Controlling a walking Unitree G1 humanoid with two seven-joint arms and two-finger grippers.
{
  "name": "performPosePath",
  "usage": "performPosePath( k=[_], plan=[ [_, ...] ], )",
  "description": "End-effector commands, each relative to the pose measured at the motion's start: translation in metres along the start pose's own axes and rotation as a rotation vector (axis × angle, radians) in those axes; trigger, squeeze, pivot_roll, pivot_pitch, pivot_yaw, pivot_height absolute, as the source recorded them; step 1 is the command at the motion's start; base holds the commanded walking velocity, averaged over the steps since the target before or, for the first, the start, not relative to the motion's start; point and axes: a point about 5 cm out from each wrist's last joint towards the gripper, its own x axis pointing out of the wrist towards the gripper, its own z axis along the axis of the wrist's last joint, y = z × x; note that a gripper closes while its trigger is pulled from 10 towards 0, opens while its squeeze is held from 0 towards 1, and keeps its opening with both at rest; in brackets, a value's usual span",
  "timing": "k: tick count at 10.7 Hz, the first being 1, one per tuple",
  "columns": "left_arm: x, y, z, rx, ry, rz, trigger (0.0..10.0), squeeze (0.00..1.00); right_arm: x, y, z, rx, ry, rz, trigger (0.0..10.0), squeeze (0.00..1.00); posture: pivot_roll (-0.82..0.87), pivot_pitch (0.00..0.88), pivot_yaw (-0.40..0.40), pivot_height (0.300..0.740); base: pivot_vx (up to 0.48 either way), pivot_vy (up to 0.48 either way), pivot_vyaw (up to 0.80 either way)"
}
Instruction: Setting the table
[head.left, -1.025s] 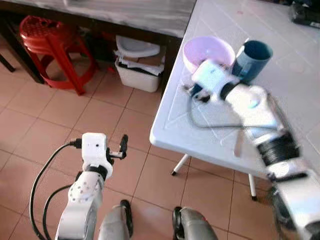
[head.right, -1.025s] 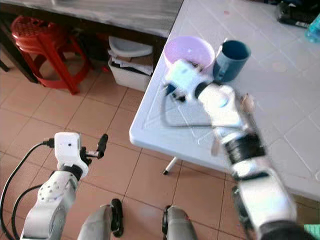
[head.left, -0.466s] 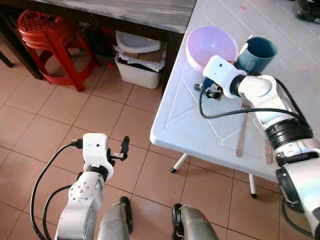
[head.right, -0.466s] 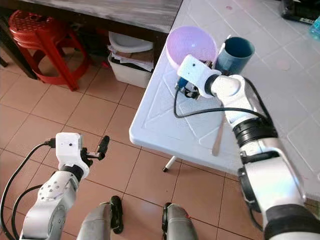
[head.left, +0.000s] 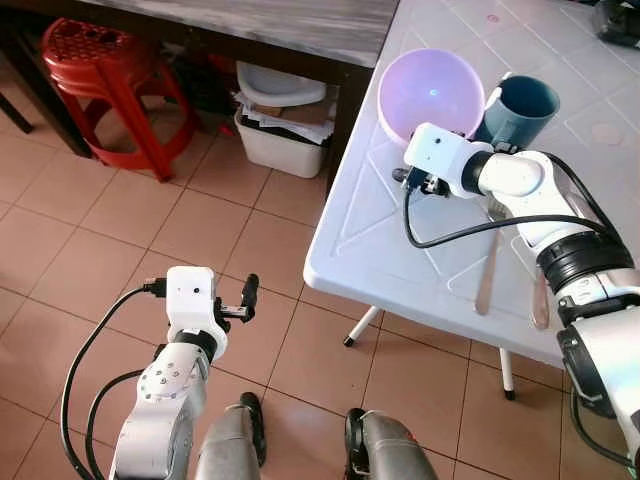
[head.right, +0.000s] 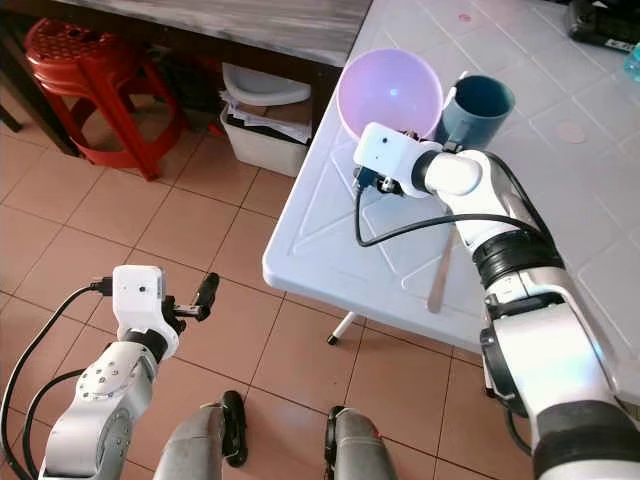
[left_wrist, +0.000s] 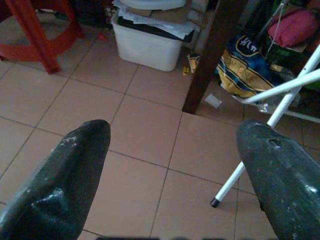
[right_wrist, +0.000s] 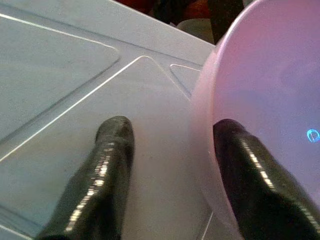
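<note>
Off to my far left a red plastic stool (head.left: 100, 75) stands on the tiled floor (head.left: 150, 230). Right of it, under a dark wooden table (head.left: 290, 25), sits a white bin (head.left: 280, 125) stuffed with papers.

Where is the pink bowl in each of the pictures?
Left eye view: pink bowl near the top, right of middle, tilted on the white table, beside the blue cup.
Right eye view: top middle, same blue cup beside it.
Left wrist view: not in it.
Right wrist view: big pink curve, one finger inside its rim.
Shared landmark: the blue cup.
</note>
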Motion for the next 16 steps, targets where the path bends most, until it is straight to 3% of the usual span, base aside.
performPosePath(
  k=[1, 13, 14, 16],
  plan=[
    [-0.001, 0.0, -0.005, 0.0, 0.025, 0.002, 10.0, 0.0, -0.005, 0.004, -0.021, -0.018, 0.098, 0.033, 0.0, 0.0, -0.02, 0.284, -0.008, 0.74, 0.0, 0.0, 0.0],
    [0.008, 0.001, -0.003, 0.007, 0.018, 0.01, 10.0, 0.0, -0.005, 0.012, -0.025, -0.06, 0.082, 0.037, 0.0, 0.0, -0.02, 0.247, -0.005, 0.74, 0.0, 0.0, 0.0],
    [0.01, 0.001, -0.003, 0.005, 0.011, 0.017, 10.0, 0.0, -0.003, 0.013, -0.022, -0.062, 0.053, 0.017, 0.0, 0.0, -0.02, 0.24, -0.005, 0.74, 0.0, 0.0, 0.0],
    [0.015, 0.005, 0.0, 0.007, -0.021, 0.053, 10.0, 0.0, -0.001, 0.018, 0.018, -0.073, -0.26, -0.058, 0.0, 0.0, -0.02, 0.218, -0.005, 0.74, 0.0, 0.0, 0.0]
  ],
)
